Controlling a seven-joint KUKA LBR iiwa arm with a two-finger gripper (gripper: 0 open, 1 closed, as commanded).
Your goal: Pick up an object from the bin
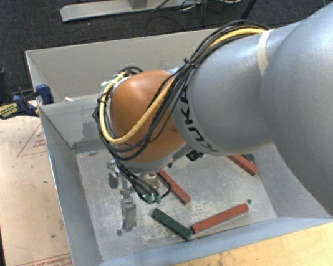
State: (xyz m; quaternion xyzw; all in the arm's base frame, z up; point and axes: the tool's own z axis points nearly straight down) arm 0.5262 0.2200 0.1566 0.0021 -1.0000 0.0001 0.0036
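Note:
My gripper (128, 220) hangs below the orange-covered wrist, low over the bin floor in its left part, with bare floor under its tip. The nearest loose thing is a dark green flat bar (171, 224), lying slantwise just to its right near the front wall. Against that bar's lower end lies a long red-brown bar (219, 217), nearly level. A shorter red-brown bar (175, 188) lies slantwise a little farther back, partly hidden under the wrist. Nothing shows in the gripper.
Another red-brown bar (244, 165) lies at the right of the bin floor, half hidden by the arm, with a small dark piece (249, 158) beside it. The big grey arm covers the bin's right and back parts.

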